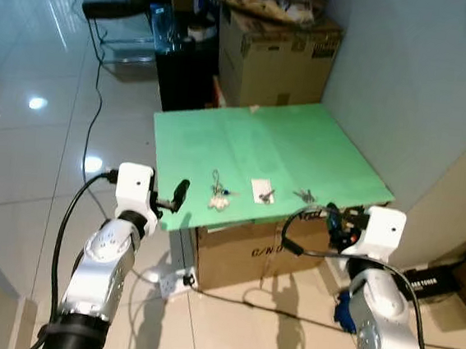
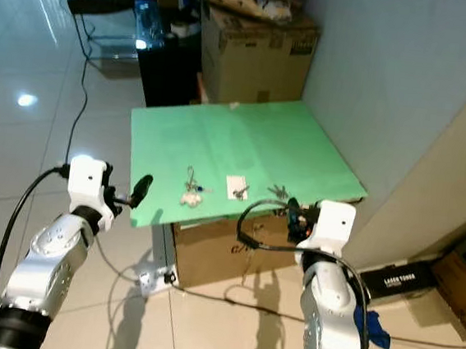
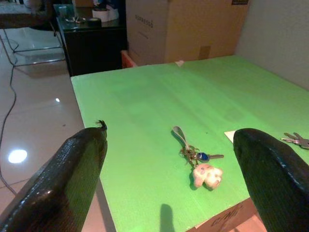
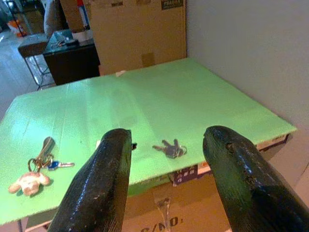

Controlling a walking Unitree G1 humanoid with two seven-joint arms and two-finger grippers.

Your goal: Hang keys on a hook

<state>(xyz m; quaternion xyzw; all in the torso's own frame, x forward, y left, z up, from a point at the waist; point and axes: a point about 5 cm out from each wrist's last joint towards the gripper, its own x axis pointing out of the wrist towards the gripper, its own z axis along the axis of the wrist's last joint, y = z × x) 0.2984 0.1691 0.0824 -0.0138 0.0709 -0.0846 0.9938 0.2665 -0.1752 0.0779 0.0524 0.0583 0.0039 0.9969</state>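
A green board [image 1: 302,144] lies on a cardboard box. Near its front edge lie three key sets. The left set, with a grey strap, a blue key and a pale plush charm [image 1: 218,195] [image 3: 200,162], is just ahead of my left gripper [image 1: 179,195] [image 3: 170,154], which is open at the board's front left corner. A middle set rests on a white card [image 1: 262,191]. A small silver bunch [image 1: 303,196] [image 4: 169,149] lies straight ahead of my right gripper [image 1: 333,218] [image 4: 166,140], open at the board's front right edge. Neither gripper holds anything.
The cardboard box [image 1: 246,254] under the board stands on a tiled floor. Behind are a large box [image 1: 273,59], a black cabinet [image 1: 181,66] and a chair [image 1: 109,2]. A grey wall [image 1: 424,77] runs along the right. Cables and a power strip [image 1: 175,282] lie on the floor.
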